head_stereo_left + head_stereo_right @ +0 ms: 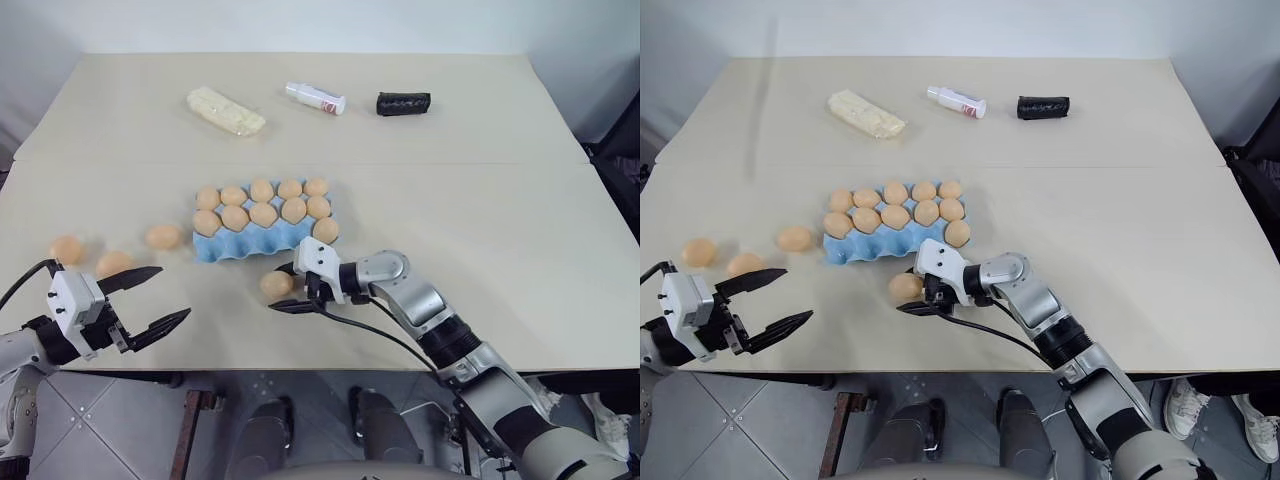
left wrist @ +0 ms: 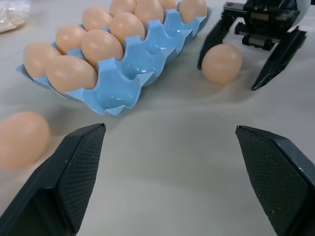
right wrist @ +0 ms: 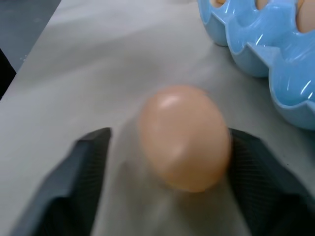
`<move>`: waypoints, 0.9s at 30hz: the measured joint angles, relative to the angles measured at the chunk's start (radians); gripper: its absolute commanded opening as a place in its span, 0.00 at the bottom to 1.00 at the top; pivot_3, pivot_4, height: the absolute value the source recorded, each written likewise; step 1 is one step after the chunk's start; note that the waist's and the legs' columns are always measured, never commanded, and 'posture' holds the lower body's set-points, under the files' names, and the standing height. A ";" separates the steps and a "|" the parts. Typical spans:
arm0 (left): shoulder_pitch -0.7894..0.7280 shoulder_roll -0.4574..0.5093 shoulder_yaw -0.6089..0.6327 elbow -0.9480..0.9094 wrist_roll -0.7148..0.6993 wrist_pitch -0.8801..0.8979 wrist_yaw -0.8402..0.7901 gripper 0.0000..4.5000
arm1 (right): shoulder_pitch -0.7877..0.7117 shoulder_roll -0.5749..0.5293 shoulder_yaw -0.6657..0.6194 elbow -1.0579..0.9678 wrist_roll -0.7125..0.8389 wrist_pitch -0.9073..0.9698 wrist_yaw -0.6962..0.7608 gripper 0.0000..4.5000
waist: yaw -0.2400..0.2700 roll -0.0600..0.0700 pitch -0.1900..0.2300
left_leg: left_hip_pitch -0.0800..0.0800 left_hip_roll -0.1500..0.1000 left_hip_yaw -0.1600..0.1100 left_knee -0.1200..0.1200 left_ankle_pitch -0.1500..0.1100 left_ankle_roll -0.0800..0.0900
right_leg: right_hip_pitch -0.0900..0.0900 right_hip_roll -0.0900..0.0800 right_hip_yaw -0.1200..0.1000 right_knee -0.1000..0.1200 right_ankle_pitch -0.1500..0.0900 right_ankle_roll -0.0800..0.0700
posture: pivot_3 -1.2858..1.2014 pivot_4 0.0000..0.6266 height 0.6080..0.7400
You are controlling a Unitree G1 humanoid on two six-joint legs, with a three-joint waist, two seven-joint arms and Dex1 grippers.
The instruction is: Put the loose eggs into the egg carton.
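Nearest the table's front edge, the left gripper (image 1: pixel 143 303) hovers with its jaws wide apart and nothing between them, pointing toward the carton. To its right, the right gripper (image 1: pixel 290 288) reaches in low from the right, its two fingers straddling one loose egg (image 1: pixel 276 285) that rests on the table (image 1: pixel 500 260) just in front of the carton (image 1: pixel 240 247). In the left wrist view the fingers stand on either side of this egg with some gap showing; in the right wrist view only the right finger lies close against it, so the jaws have not yet clamped. Three more eggs lie on the table to the left: one (image 1: pixel 164 237) just beside the carton, one (image 1: pixel 114 263) near the left gripper, one (image 1: pixel 67 249) farthest left. The blue carton holds eggs in its two far rows and one at the right end of the near row; the other near cups appear empty. Beyond it, well apart, lie a pale wrapped block (image 1: pixel 226 111), a small white bottle (image 1: pixel 315 98) and a dark roll (image 1: pixel 403 103). Risks, as judged: uneven closing may squirt the smooth egg sideways and roll it toward the table edge; an over-firm grip may crack it; a low carry may clip the carton's rim.
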 measured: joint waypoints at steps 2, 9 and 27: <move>-0.002 0.000 0.000 0.000 0.000 0.000 0.003 1.00 | 0.000 0.003 0.000 0.000 0.001 -0.005 0.007 0.41 | 0.000 0.000 0.000 | 0.000 0.000 0.000 0.000 0.000 0.000 | 0.000 0.000 0.000 0.000 0.000 0.000 | 0.52 0.24 1.00; -0.003 -0.011 -0.002 -0.003 0.004 0.000 0.022 1.00 | 0.001 -0.013 -0.054 -0.110 0.051 0.042 0.030 0.33 | 0.000 0.000 0.000 | 0.000 0.000 0.000 0.000 0.000 0.000 | 0.000 0.000 0.000 0.000 0.000 0.000 | 0.52 0.24 1.00; -0.003 -0.057 -0.017 -0.022 0.017 -0.001 0.071 1.00 | -0.156 -0.018 -0.198 0.109 0.022 -0.050 -0.069 0.88 | -0.008 -0.002 -0.001 | 0.000 0.001 0.003 0.001 0.000 0.000 | -0.001 0.000 0.000 0.001 0.000 0.000 | 0.52 0.24 1.00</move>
